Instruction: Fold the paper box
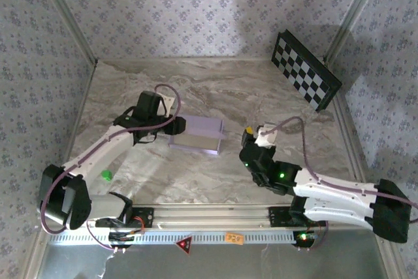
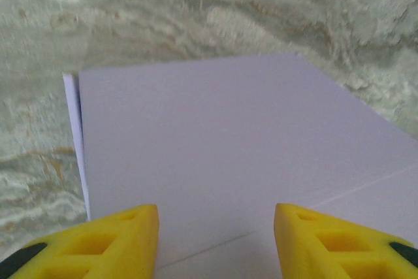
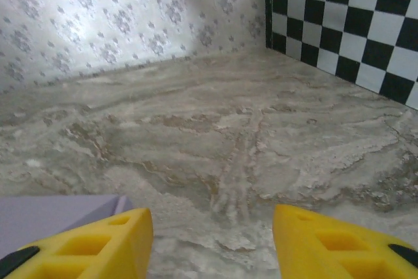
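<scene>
Jaws released on both arms; nothing is clamped in either.

Top external: paper box (image 1: pixel 197 134) lies on the marble-pattern table (image 1: pixel 228 89), a little left of centre, between the two grippers. Cream inner face up, with lilac card along its far and right edges. Left gripper (image 1: pixel 164 131) is at the box's left edge; whether it touches cannot be told from here. Right gripper (image 1: pixel 251 136) sits to the right of the box, apart from it, a strip of bare table between. Checkerboard panel (image 1: pixel 305 70) leans at the far right corner, well apart from the box.

Left wrist: yellow fingers (image 2: pixel 117 240) spread wide, gap unobstructed. A broad lilac panel of the box spans the space just ahead of and below the tips, reaching away toward the far table. A thin flap edge shows along its left side and a crease line runs across its near right part. Contact between the fingertips and the card cannot be judged.

Right wrist: yellow fingers (image 3: pixel 326 240) likewise apart, bare table between them. One lilac corner of the box shows at lower left, just beside the left finger. Checkerboard panel stands upper right against the patterned wall (image 3: pixel 130 11).
</scene>
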